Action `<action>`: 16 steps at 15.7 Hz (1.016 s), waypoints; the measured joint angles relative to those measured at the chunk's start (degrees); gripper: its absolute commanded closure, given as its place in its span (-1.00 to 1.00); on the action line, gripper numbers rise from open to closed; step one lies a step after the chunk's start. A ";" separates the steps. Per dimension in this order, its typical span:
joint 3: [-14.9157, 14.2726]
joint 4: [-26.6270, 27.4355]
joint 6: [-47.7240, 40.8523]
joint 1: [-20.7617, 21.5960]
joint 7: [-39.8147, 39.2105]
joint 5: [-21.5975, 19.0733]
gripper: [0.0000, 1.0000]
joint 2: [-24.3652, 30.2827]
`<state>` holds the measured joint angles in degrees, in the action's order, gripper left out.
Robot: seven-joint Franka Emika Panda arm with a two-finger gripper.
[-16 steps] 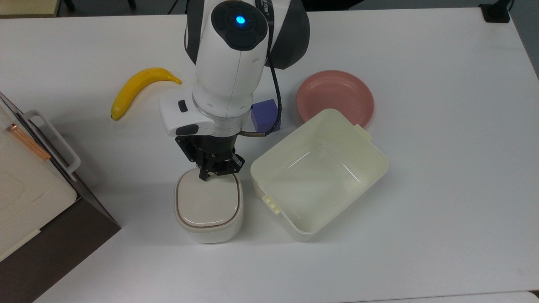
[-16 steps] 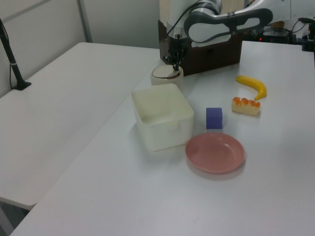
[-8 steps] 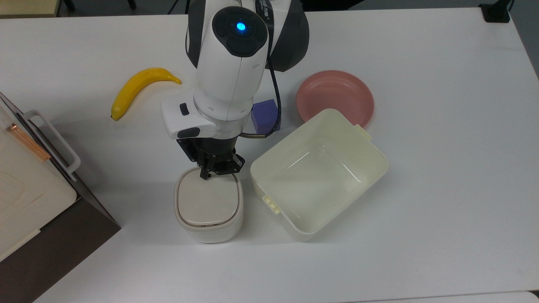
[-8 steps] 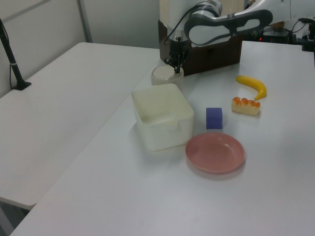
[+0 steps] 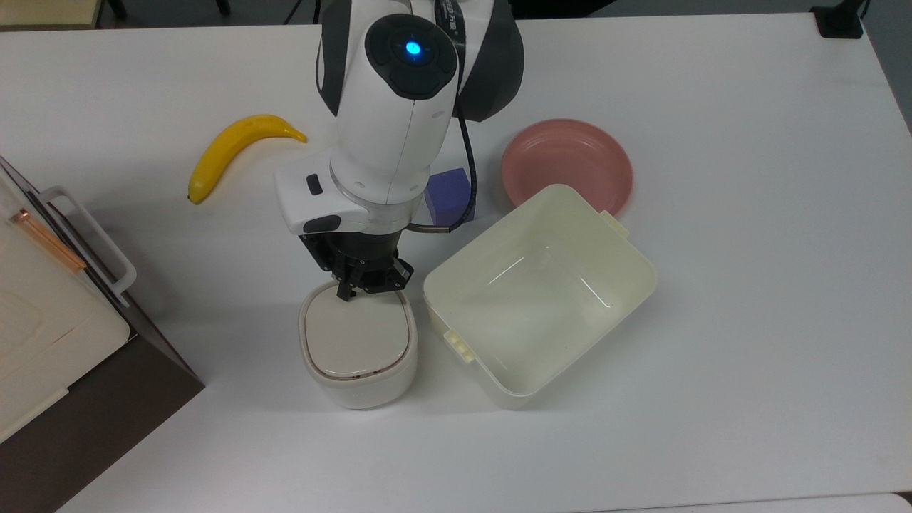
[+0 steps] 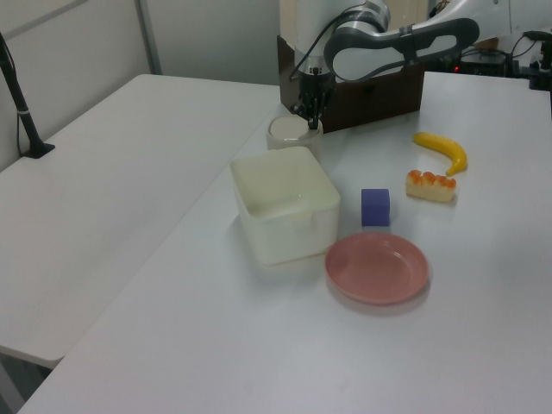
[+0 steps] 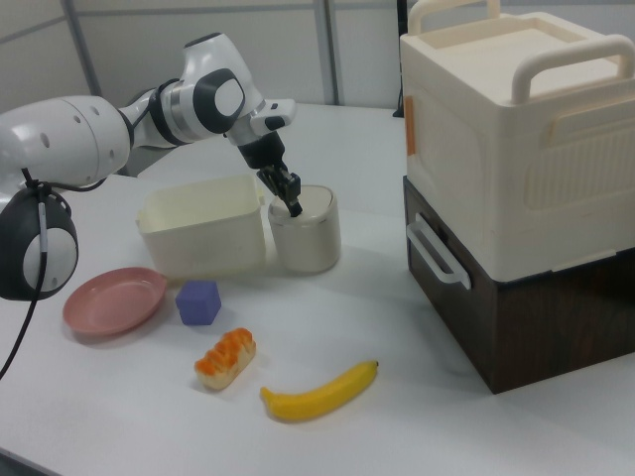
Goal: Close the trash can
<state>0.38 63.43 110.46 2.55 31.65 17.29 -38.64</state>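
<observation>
Lid down on the trash can

The tool (image 5: 354, 288), fingers pinched together and empty, presses the far edge of the trash can (image 5: 358, 348), likely to seat its lid; the bin stands on the desk (image 5: 748, 285) just left of the cream tub (image 5: 539, 294) in the top view.

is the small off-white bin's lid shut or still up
Shut: the beige lid lies flat in the small off-white bin's rim, gripper at its edge.

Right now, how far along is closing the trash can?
Mostly done: the lid lies flat on the trash can, with no gap visible in the top view. In hand: the pincer sits at the lid's rear edge. Left: lift clear, and confirm the lid has latched, which I cannot tell.
</observation>
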 measured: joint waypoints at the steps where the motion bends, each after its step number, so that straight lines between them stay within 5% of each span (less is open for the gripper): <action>1: 0.00 0.03 0.00 -0.04 0.00 0.00 1.00 0.04; 11: 0.29 -1.61 1.18 -5.58 -0.95 -5.12 1.00 4.51; 16: 1.73 0.12 -8.99 -11.19 -20.47 -13.29 1.00 9.73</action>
<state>2.11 63.55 101.47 -8.64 11.18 3.99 -28.90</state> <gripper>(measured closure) 0.991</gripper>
